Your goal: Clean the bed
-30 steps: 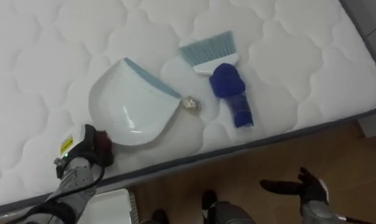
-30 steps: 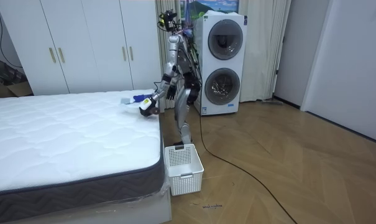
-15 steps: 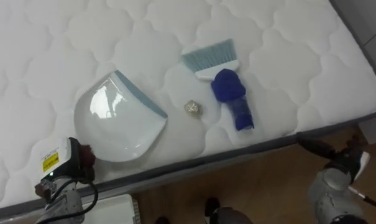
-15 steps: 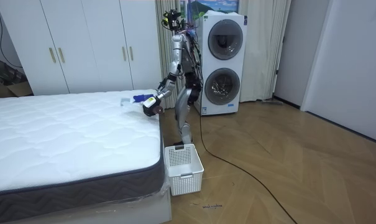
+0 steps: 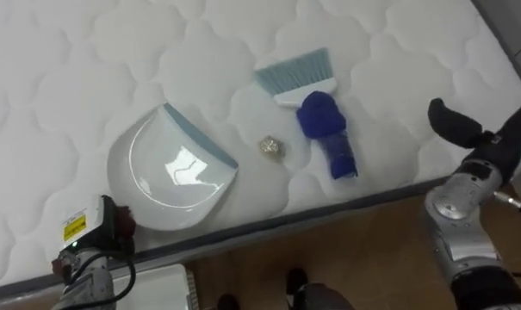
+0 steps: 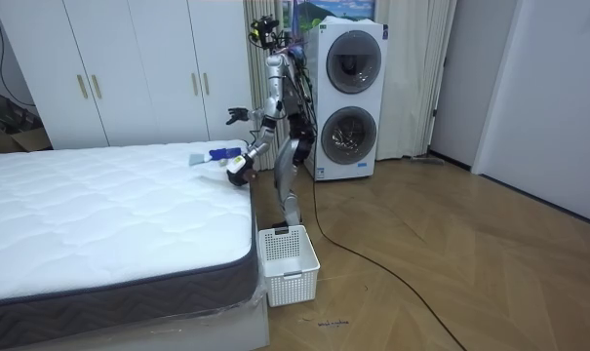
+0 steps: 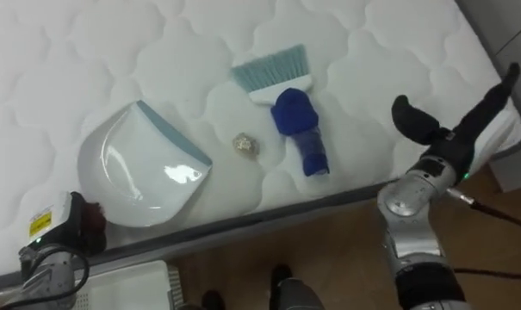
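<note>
On a white quilted mattress (image 5: pixel 71 69), bare of bedding, with wooden floor along the near edge and, in the room view, white wardrobes (image 6: pixel 129 68) behind and two stacked washing machines (image 6: pixel 351 97) just past the robot at the bed's far corner. Barely begun, by the look of it: one small crumpled scrap of pale debris (image 5: pixel 271 148) unswept on the quilting, between a white plastic dustpan with a pale blue lip (image 5: pixel 170 168) to the left and a hand brush with pale blue bristles and a dark blue handle (image 5: pixel 316 112) to the right, touching neither. Brush flat on the mattress, ungrasped. Right hand (image 7: pixel 456 133) raised over the near right edge, thumb and fingers spread apart, empty, short of the brush. Left hand (image 5: pixel 115 226) low at the near edge by the dustpan's back rim; impossible to tell whether closed on it. Left to do, judging from this: take up the brush, sweep the scrap into the pan, probably tip it into the white slatted plastic basket (image 6: pixel 288 263) on the floor by the bed. As for writing: a yellow label (image 5: pixel 74 227) at the left wrist, print too small to make out; nothing legible elsewhere.
</note>
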You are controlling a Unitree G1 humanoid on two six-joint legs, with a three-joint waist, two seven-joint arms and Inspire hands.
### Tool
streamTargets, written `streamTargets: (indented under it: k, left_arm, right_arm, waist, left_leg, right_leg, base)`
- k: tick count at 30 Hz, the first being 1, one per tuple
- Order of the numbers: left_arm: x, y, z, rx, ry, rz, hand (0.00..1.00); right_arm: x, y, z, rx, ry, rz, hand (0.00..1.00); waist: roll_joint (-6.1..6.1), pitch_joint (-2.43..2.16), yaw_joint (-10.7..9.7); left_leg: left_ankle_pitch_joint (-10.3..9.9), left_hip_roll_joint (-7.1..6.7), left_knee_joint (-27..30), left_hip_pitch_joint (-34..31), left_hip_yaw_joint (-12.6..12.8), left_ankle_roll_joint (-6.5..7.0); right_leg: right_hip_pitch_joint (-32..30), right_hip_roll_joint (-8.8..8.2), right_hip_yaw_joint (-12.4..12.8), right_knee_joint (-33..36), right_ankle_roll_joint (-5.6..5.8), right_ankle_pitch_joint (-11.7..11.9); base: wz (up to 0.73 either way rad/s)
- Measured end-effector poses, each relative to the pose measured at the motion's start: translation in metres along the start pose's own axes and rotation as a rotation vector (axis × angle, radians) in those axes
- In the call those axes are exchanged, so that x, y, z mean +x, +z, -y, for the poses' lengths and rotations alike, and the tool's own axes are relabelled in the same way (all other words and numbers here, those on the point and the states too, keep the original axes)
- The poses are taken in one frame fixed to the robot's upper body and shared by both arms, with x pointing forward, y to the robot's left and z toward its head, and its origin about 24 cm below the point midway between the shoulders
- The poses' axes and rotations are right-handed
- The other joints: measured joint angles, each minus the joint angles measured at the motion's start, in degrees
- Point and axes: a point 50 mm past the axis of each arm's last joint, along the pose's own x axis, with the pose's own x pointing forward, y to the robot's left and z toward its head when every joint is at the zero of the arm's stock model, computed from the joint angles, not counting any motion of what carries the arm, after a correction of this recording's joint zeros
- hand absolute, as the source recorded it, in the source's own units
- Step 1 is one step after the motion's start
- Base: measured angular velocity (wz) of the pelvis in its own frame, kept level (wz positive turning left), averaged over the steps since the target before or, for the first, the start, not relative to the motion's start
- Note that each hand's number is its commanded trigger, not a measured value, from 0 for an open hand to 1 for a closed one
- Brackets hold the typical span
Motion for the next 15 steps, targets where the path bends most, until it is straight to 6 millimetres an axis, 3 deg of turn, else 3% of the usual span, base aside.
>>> streamTargets:
  k: [4, 6, 15]
  left_arm:
    - [0.002, 0.003, 0.000, -0.002, -0.033, 0.008, 1.00]
    - [0.006, 0.008, -0.003, -0.006, -0.036, 0.019, 1.00]
    - [0.015, 0.024, -0.009, -0.001, -0.092, 0.072, 1.00]
  right_arm:
    - [0.002, 0.009, -0.007, 0.026, 0.027, 0.033, 0.00]
    - [0.001, 0.014, -0.015, 0.028, 0.080, 0.055, 0.00]
    - [-0.018, -0.014, -0.033, -0.091, 0.348, -0.017, 0.00]
  waist:
    - [-0.15, 0.54, 0.89]
    - [-0.11, 1.44, 1.13]
    - [0.07, 1.63, 3.66]
  left_leg:
    - [-0.02, 0.01, -0.12, -0.14, -0.02, 0.03]
    - [-0.02, 0.03, 0.09, -0.33, -0.04, 0.04]
    - [-0.06, 0.12, 0.68, -1.16, -0.07, 0.13]
  right_leg:
    - [0.17, 0.01, -0.43, -0.49, 0.05, -0.03]
    - [0.02, -0.01, -0.35, -0.51, 0.12, -0.07]
    - [-0.46, -0.74, -1.20, 0.29, 0.34, -0.80]
  base:
    - [0.04]
    - [0.00]
    - [0.05]
